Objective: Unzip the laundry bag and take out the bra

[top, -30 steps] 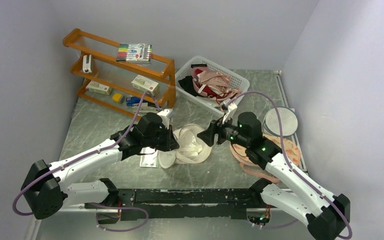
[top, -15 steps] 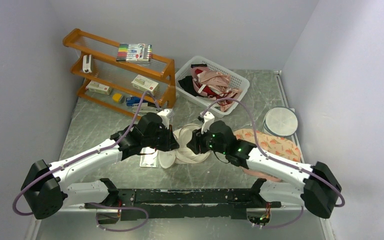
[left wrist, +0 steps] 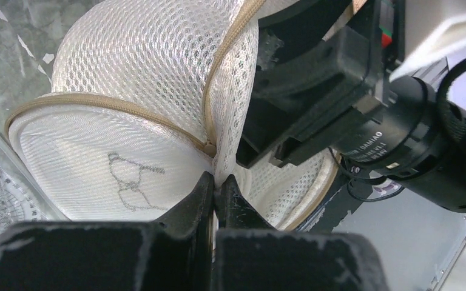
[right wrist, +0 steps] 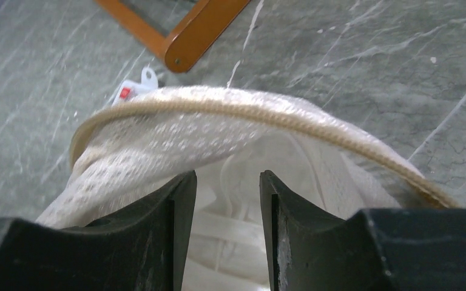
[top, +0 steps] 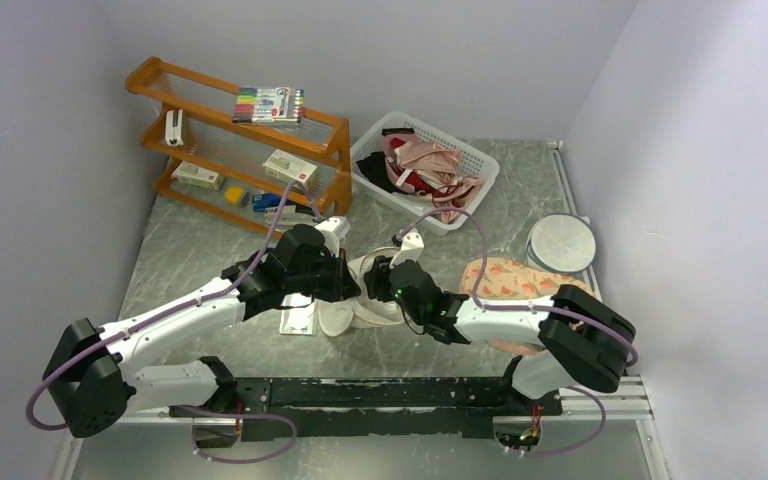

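The laundry bag (top: pixel 370 312), cream-white mesh with a beige zip rim, lies mid-table, unzipped and gaping. The left wrist view shows its dome (left wrist: pixel 145 73) and black emblem (left wrist: pixel 130 179). My left gripper (top: pixel 348 288) is shut on a fold of the bag's mesh by the zip (left wrist: pixel 216 182). My right gripper (top: pixel 372 272) is open with its tips in the bag's mouth (right wrist: pixel 227 182), under the raised zip rim (right wrist: pixel 249 112). Pale white bra bands (right wrist: pixel 230 242) lie inside, between and beyond the open fingers. The fingers are not closed on them.
A wooden shelf (top: pixel 240 130) stands back left, with one foot close to the bag (right wrist: pixel 182 36). A white basket of clothes (top: pixel 425 170) sits behind. Peach fruit-patterned pads (top: pixel 515 280) and a grey disc (top: pixel 562 243) lie right. A white card (top: pixel 298 318) lies by the bag.
My right arm has come down from above the bag and pushed its open gripper into the bag's mouth. The left gripper has kept its hold in place.
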